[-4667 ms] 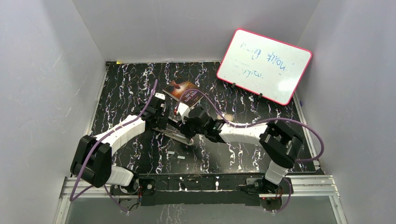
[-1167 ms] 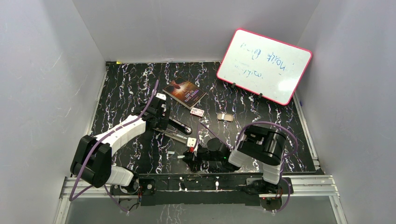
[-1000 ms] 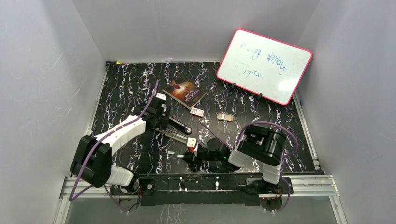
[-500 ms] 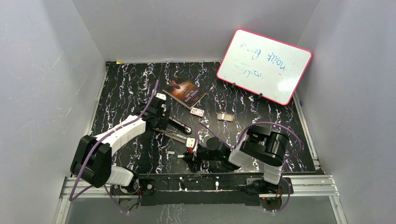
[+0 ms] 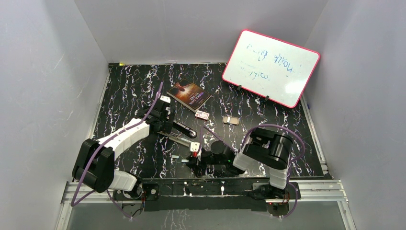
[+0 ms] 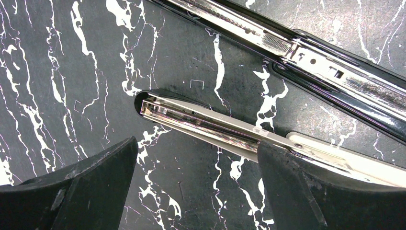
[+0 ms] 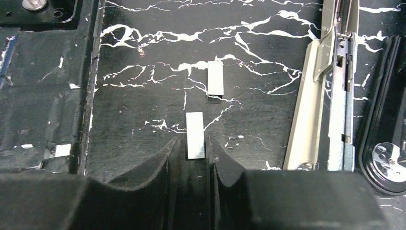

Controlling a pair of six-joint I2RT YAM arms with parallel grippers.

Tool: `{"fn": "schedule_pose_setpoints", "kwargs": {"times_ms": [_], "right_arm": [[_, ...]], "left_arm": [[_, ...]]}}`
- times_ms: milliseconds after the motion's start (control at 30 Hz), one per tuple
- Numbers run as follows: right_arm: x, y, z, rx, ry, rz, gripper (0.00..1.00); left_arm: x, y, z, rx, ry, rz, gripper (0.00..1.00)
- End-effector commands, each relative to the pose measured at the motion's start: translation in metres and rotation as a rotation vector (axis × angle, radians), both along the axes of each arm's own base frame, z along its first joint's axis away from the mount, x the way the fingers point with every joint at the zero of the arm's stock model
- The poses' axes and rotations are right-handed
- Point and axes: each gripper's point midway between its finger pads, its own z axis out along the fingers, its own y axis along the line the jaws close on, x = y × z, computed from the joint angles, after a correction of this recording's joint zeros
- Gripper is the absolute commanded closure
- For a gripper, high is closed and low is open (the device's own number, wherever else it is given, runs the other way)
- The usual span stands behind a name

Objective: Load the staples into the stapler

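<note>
The stapler (image 5: 181, 134) lies opened flat mid-table, its silver magazine channel (image 6: 206, 125) bare beside a second, black stapler (image 6: 335, 72). My left gripper (image 6: 195, 149) hovers wide open over the magazine's front end, holding nothing; it shows over the stapler's far end (image 5: 163, 122). Two staples strips lie on the table near the front edge. One strip (image 7: 195, 135) rests with its near end between my right gripper's (image 7: 195, 144) fingertips, jaws narrowly open with thin gaps either side. The other strip (image 7: 215, 78) lies free just beyond. The stapler's magazine (image 7: 337, 100) runs along the right.
A book (image 5: 189, 95) lies behind the stapler. The small white-and-red box (image 5: 202, 115) and its grey tray (image 5: 231, 120) sit mid-table. A whiteboard (image 5: 270, 67) leans at the back right. The arms' mounting rail (image 5: 220, 184) borders the front edge, just in front of my right gripper (image 5: 192, 160).
My right arm came back from the stapler to the front strips. Over the last second its jaws widened a little around the near strip. The left gripper has not moved.
</note>
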Motion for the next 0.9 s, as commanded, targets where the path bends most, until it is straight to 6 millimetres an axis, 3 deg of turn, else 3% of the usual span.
{"fn": "schedule_pose_setpoints", "kwargs": {"times_ms": [0,233,333,400,600,767,867], "right_arm": [[-0.005,0.000,-0.011,-0.034,0.012,0.026,0.70],[-0.002,-0.001,-0.008,-0.030,0.007,0.011,0.82],[0.001,0.001,0.002,-0.002,-0.004,-0.006,0.84],[0.004,0.005,0.017,0.032,-0.018,-0.011,0.86],[0.020,0.015,0.086,0.151,-0.069,-0.039,0.95],[0.057,0.002,0.122,0.193,-0.061,-0.163,1.00],[0.083,-0.002,0.129,0.169,-0.008,-0.260,1.00]], "left_arm": [[-0.001,0.003,0.008,0.009,-0.024,0.000,0.05],[-0.002,0.002,0.007,0.009,-0.022,-0.002,0.05],[-0.002,0.002,0.007,0.008,-0.023,-0.002,0.05],[-0.001,0.002,0.007,0.008,-0.023,-0.001,0.05],[-0.001,0.002,0.007,0.010,-0.021,-0.002,0.05],[-0.002,0.002,0.006,0.009,-0.020,-0.001,0.05],[-0.001,0.003,0.007,0.012,-0.022,0.000,0.05]]}}
